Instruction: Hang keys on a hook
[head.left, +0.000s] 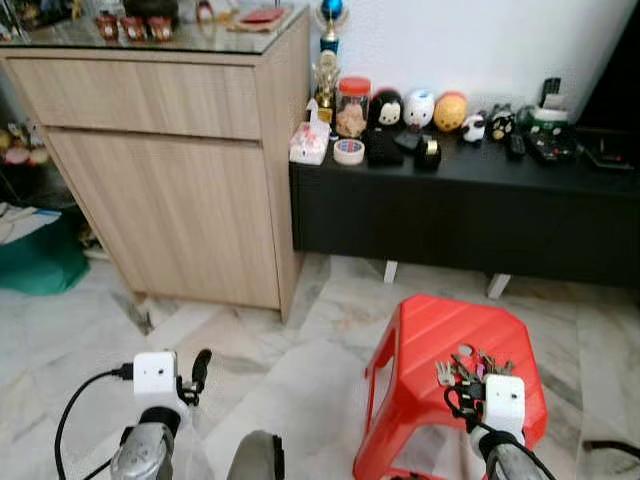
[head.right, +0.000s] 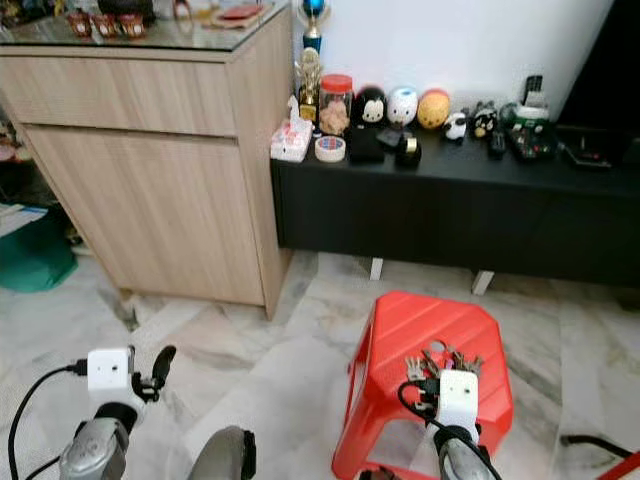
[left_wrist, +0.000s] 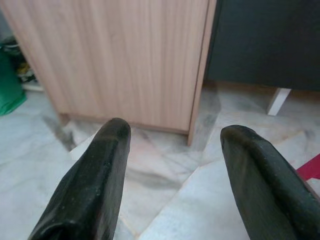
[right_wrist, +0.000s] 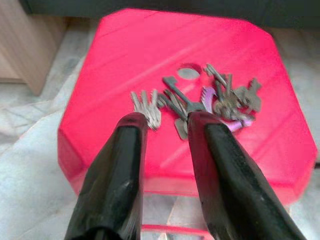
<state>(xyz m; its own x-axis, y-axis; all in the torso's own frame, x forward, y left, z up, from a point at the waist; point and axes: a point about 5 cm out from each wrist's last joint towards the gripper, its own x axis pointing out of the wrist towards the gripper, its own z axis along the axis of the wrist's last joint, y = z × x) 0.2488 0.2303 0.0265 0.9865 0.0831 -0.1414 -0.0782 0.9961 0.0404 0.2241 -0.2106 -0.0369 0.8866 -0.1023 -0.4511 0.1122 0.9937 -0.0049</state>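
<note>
A bunch of metal keys (right_wrist: 200, 97) on a ring lies spread on the flat top of a red plastic stool (head.left: 430, 330), near its front edge. My right gripper (right_wrist: 166, 124) is at the near side of the keys, down at the stool top. It is open, with some of the keys between its fingers (right_wrist: 200, 125), and one fingertip reaches the nearest key. From the head, the keys (head.left: 468, 368) lie right beyond the right gripper (head.left: 460, 398). My left gripper (left_wrist: 175, 135) is open and empty, held low over the marble floor, facing the wooden cabinet.
A tall wooden cabinet (head.left: 180, 170) stands to the left. A low black bench (head.left: 460, 210) along the white wall carries several small toys and jars. A green bag (head.left: 40, 260) sits on the floor at far left. A black rod (head.left: 610, 448) lies at right.
</note>
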